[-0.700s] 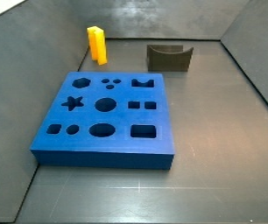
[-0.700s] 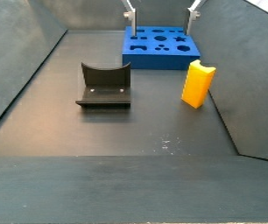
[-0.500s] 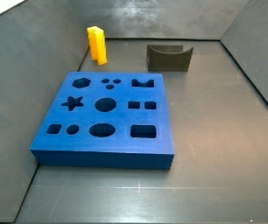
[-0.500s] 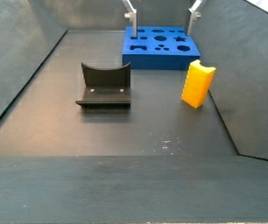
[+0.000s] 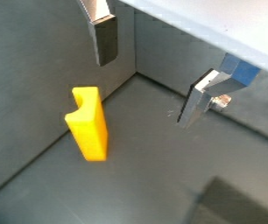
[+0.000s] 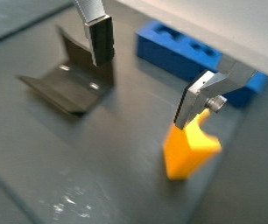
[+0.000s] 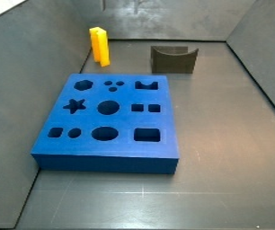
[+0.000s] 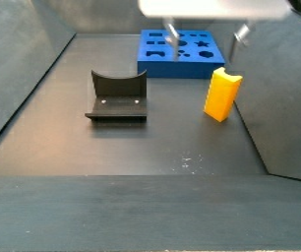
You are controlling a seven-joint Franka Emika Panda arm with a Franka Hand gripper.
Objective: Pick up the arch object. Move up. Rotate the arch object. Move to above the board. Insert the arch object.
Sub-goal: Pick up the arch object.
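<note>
Pincer (image 6: 143, 74) apart, empty, above arch object (image 6: 190, 150); fixture (image 6: 67, 80) apparently clear, beside.

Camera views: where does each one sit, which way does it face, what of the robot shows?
Wrist view: looks down past the open gripper at the arch object on the floor.
Wrist view: gripper, arch object, fixture, board.
Side view: behind the board, facing the far wall; fingertips just visible at the top edge.
Side view: opposite end; gripper in front of the board.
All four share the arch object.
</note>
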